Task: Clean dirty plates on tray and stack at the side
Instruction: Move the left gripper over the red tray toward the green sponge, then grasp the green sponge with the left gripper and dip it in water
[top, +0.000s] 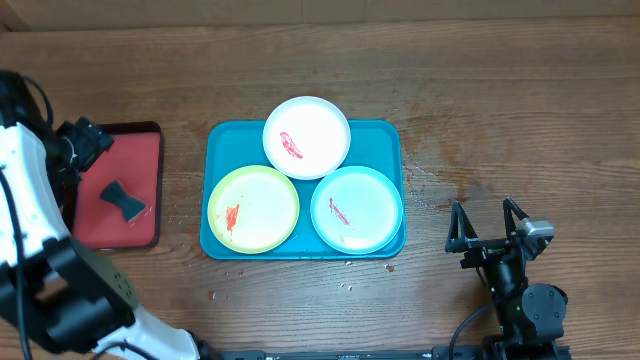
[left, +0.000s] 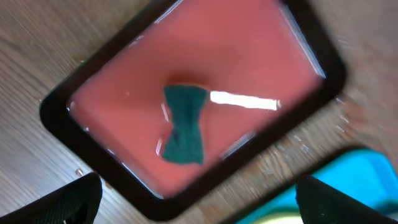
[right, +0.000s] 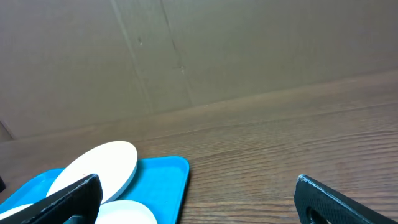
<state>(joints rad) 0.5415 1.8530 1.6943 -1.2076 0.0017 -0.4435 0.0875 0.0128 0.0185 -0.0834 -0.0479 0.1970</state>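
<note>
The teal tray (top: 232, 145) lies mid-table and holds three plates, each with a red smear: white (top: 306, 137) at the back, yellow-green (top: 253, 207) front left, and mint (top: 357, 208) front right. My left gripper (top: 92, 140) is open and empty above the back left corner of the small red tray. In the left wrist view its fingers (left: 199, 205) straddle that tray's near corner. My right gripper (top: 484, 222) is open and empty over bare table, right of the teal tray. The right wrist view (right: 199, 199) shows the white plate (right: 99, 165) and the teal tray (right: 163, 180).
A small dark-rimmed tray with a red inside (top: 145, 160) sits left of the teal tray and holds a dark green bow-shaped sponge (top: 124, 199), which also shows in the left wrist view (left: 185, 124). A cardboard wall (right: 186, 50) stands behind the wooden table.
</note>
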